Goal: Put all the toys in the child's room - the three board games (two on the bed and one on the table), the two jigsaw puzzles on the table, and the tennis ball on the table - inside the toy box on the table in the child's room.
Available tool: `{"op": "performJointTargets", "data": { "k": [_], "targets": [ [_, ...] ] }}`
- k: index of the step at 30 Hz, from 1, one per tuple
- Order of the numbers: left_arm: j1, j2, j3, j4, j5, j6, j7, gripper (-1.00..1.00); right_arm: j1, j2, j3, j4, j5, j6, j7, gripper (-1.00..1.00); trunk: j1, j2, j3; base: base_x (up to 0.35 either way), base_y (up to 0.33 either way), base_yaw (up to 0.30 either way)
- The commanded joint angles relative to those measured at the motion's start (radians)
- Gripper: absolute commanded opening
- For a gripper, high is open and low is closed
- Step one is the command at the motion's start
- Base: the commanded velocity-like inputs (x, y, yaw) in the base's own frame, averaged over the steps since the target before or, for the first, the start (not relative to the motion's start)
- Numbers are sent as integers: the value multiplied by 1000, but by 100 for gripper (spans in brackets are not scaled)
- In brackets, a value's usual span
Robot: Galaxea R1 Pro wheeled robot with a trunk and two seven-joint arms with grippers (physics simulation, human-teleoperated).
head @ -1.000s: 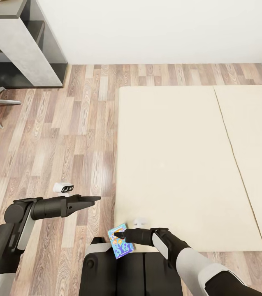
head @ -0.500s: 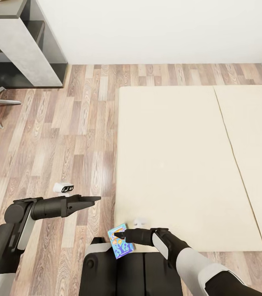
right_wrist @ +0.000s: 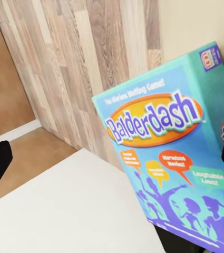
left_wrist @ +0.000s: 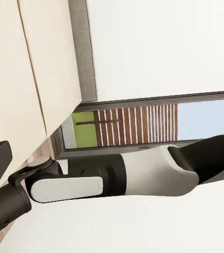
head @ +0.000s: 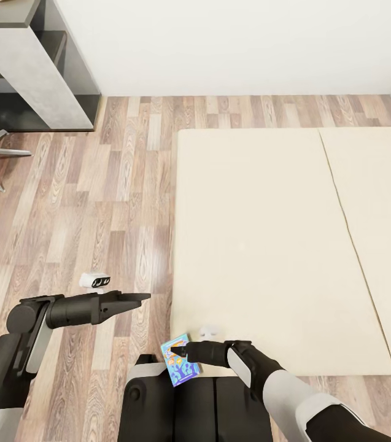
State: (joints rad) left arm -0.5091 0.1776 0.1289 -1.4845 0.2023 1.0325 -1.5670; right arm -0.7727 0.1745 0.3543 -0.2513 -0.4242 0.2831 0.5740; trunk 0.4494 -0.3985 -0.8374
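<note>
The right gripper (head: pixel 181 352) pinches a board game (head: pixel 180 361) just off the near corner of the bed (head: pixel 269 245), whose visible top is bare. The left gripper (head: pixel 140 298) hangs empty, fingers apart. Delivery to the toy box remains.

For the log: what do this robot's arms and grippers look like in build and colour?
Both arms mix glossy white shells with matte black joints and sleeves. The left arm ends in a black cylindrical wrist and a tapering black left gripper. The right arm has a white forearm panel and a black right gripper. No cables or markings show.
</note>
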Motion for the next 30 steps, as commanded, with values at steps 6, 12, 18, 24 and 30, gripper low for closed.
{"op": "performJointTargets", "data": {
  "k": [6,12,18,24,30],
  "targets": [
    [0,0,0,0,0,11,-4,100,0,0,2,3,-5,-23,0,100,1,-1,-1,0,0,0],
    [0,0,0,0,0,11,-4,100,0,0,2,6,-5,-45,0,100,1,-1,-1,0,0,0],
    [0,0,0,0,0,11,-4,100,0,0,2,7,-5,-52,0,100,1,-1,-1,0,0,0],
    [0,0,0,0,0,11,-4,100,0,0,3,8,-4,-54,0,100,1,-1,-1,0,0,0],
    [0,0,0,0,0,11,-4,100,0,0,3,9,-4,-54,0,100,1,-1,-1,0,0,0]
  ]
}}
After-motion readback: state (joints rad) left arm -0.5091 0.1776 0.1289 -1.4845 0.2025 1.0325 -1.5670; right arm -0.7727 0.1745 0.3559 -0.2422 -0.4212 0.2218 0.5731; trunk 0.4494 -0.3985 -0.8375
